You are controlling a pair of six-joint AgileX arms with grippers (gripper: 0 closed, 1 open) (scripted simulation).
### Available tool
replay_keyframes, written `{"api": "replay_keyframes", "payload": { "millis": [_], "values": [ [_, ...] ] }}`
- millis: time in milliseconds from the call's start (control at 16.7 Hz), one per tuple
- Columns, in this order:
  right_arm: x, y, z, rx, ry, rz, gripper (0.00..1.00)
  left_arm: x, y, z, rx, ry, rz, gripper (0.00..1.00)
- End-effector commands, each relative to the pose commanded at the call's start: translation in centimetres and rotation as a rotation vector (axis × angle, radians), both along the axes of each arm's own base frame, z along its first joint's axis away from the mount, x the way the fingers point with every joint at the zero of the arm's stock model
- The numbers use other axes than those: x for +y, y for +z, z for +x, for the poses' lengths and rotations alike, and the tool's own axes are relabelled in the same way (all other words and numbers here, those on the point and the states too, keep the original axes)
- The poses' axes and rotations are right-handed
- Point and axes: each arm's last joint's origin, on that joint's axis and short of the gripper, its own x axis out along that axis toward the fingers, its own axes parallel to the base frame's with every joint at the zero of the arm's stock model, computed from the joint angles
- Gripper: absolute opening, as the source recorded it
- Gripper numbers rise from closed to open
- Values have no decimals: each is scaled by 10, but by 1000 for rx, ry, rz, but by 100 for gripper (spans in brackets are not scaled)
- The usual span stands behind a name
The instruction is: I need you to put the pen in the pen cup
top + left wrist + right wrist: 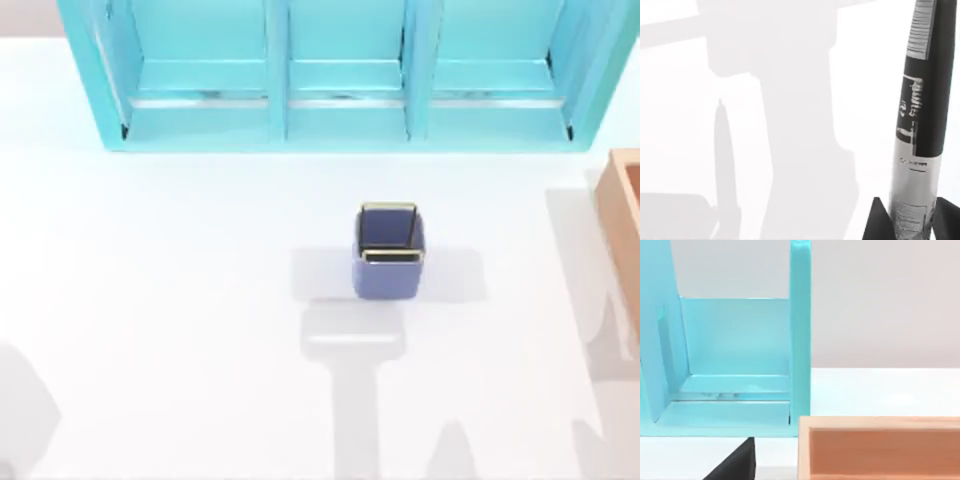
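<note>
Now my left pincer (910,220) is clamped on the pen (920,125): in the left wrist view the two dark fingertips (877,222) sit either side of the silver end of the barrel, and the black printed length rises away from them above the white bench (765,125). The pen cup (389,252) stands upright out on the bench, in front of the turquoise shelf unit (340,80) and roughly opposite its middle bay, with the tan wooden box (625,220) well apart toward the cup's right.

By my reading, the step in hand is carrying the pen over the cup. To do it well I should bring the barrel plumb above the brass-rimmed mouth, lower until the tip is inside the walls, and only then let go; the opening looks narrow, so a tilted pen could catch the rim or tip the cup.

My right pincer (735,465) is near the box, facing the shelf unit; whether it is apart or together I cannot tell.
</note>
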Motion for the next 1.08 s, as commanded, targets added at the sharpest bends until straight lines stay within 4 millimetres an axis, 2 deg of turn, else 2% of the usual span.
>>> {"api": "replay_keyframes", "payload": {
  "millis": [120,240,420,540,660,780,840,960,1080],
  "values": [
    [0,0,0,0,0,0,100,1,0,15,44,-4,18,0],
    [0,0,0,0,0,0,100,-2,0,42,120,-7,55,0],
    [0,0,0,0,0,0,100,-23,-4,106,270,-16,173,0],
    [0,0,0,0,0,0,100,-60,-11,158,361,-29,310,0],
    [0,0,0,0,0,0,100,-122,-19,209,408,-50,497,0],
    [0,0,0,0,0,0,100,-204,-27,245,380,-63,719,0],
    [0,0,0,0,0,0,100,-251,-31,255,335,-67,835,0],
    [0,0,0,0,0,0,100,-349,-37,256,180,-73,1054,0],
    [0,0,0,0,0,0,100,-442,-41,232,-32,-72,1218,0]
  ]
}}
